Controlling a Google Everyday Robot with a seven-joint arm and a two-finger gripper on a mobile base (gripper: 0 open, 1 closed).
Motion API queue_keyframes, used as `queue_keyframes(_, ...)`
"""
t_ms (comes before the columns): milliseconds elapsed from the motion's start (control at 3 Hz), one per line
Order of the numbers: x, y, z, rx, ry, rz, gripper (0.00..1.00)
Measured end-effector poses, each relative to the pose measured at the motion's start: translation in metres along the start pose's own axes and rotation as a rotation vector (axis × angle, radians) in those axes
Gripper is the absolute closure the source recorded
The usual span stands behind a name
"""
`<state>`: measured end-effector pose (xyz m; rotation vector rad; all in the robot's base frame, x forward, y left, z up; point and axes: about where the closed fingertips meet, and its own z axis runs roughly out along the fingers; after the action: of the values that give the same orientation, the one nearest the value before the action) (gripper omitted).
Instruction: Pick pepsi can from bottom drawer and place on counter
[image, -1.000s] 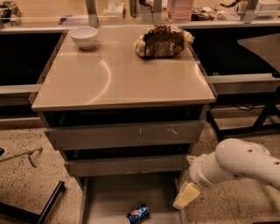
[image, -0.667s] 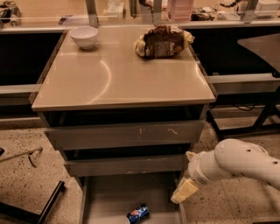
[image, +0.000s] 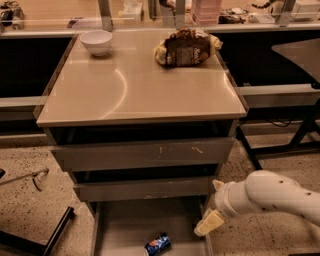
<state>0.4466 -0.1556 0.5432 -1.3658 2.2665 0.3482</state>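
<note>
The pepsi can (image: 158, 244) lay on its side on the floor of the open bottom drawer (image: 125, 220), at the lower centre of the frame, near the drawer's front edge. The gripper (image: 209, 223) hung at the lower right, over the drawer's right rim, to the right of the can, a little above it and apart from it. It was open.

The can was probably light and stiff, though thin-walled enough to dent under a hard squeeze. Its smooth, round side would likely roll or slip if nudged. The surest hold looked to be across the middle of the body, square to its long axis.

Compared with a second earlier, the gripper had drifted only slightly left and the can had not moved. On the tabletop (image: 140, 95), the white bowl (image: 96, 41) at the upper left and the snack bag (image: 187, 47) at the upper centre sat as before.
</note>
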Motion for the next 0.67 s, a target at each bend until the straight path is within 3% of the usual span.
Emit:
queue_keyframes(333,0.046,-0.004,0.058,0.016,-0.066,0.085,0.0)
queue_keyframes(667,0.078,0.001,0.109,-0.008,-0.119,0.111,0.0)
